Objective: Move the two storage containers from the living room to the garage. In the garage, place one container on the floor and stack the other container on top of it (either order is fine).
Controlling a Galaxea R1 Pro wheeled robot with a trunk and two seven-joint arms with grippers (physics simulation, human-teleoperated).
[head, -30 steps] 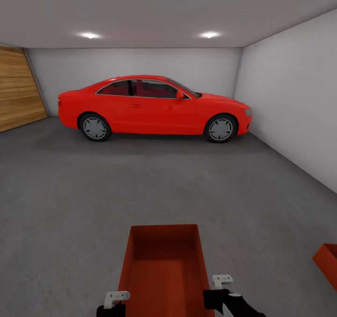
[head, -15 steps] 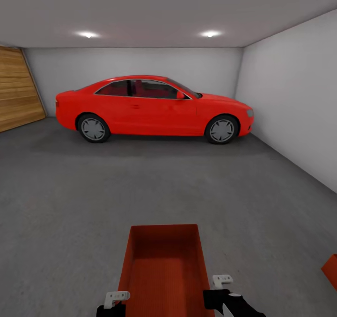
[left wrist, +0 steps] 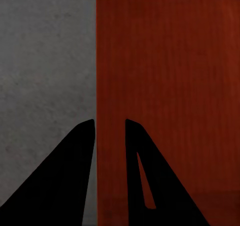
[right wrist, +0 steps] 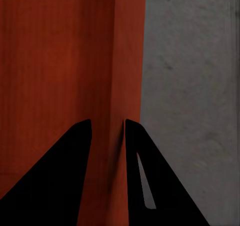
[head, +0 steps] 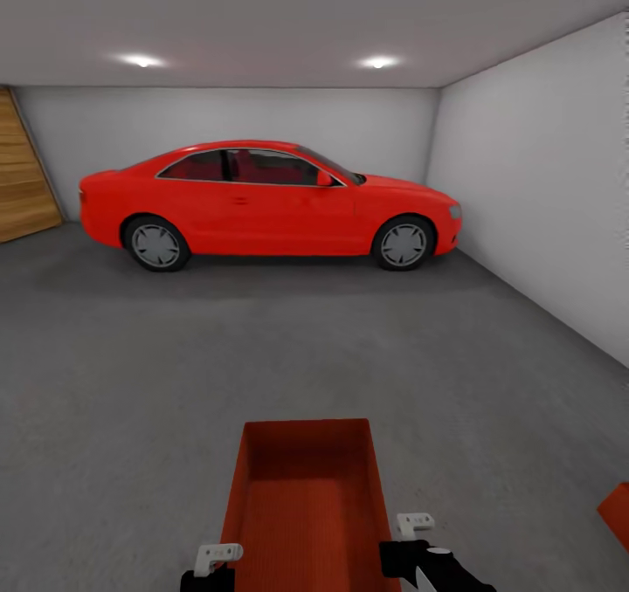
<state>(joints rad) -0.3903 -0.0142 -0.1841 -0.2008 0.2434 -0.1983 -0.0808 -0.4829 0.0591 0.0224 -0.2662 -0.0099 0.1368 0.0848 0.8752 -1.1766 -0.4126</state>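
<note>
I am in the garage, over its dark grey concrete floor (head: 262, 347). One orange-red storage container (head: 306, 505) hangs low in front of me in the head view, open top up and empty. My left gripper (left wrist: 110, 122) is shut on its left wall, one finger on each side. Over on the opposite wall of that bin (right wrist: 60, 61), my right gripper (right wrist: 107, 122) is shut in the same way. A corner of the other storage container (head: 617, 513) sits on the floor at the right edge of the head view.
A red car (head: 262, 203) is parked across the back of the garage. A pale grey wall (head: 559, 190) runs along the right. A wooden plank door (head: 22, 186) is at the far left. Open concrete lies between me and the car.
The whole head view has shifted, so the camera has turned a little to the right: the car and wooden door slid left in the picture. The held container keeps its place between the grippers.
</note>
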